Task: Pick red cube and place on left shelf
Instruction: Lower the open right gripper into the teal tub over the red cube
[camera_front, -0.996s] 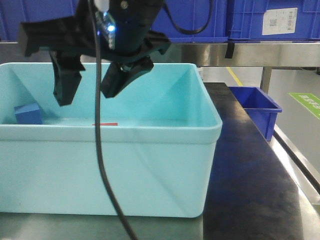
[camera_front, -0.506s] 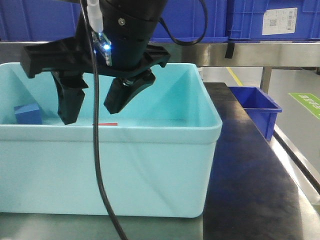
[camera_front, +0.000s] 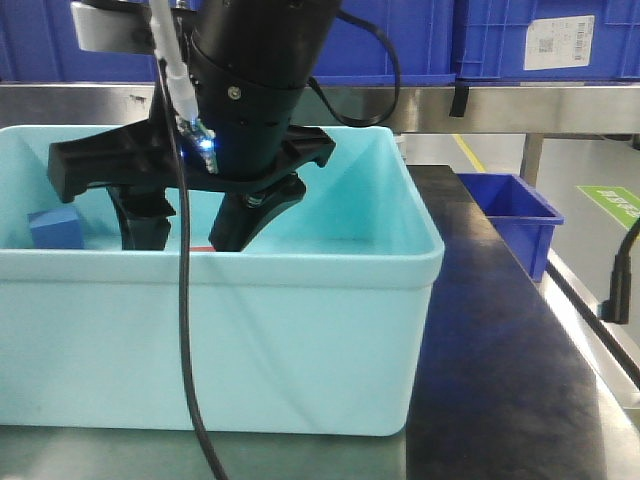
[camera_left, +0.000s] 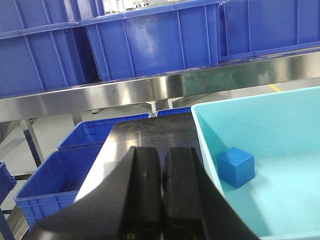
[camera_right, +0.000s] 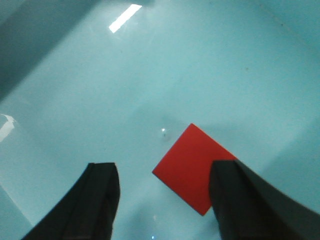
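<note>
The right gripper (camera_front: 190, 238) is hanging inside the tub (camera_front: 300, 262), jaws spread wide. The red cube (camera_right: 192, 167) is lying on the tub floor between the fingers, off-centre toward one of them and turned diagonally to both. The left gripper (camera_left: 162, 197) is waiting outside the tub, jaws pressed together.

Recommended procedure: shift sideways to centre the cube, rotate the wrist until the pads are facing two flat sides, lower, then close.

The tub floor is looking glossy and slick, so a corner contact may slide the cube. The cube is appearing matte and sharp-edged. A blue cube (camera_left: 235, 166) is sitting by the tub's left wall.
</note>
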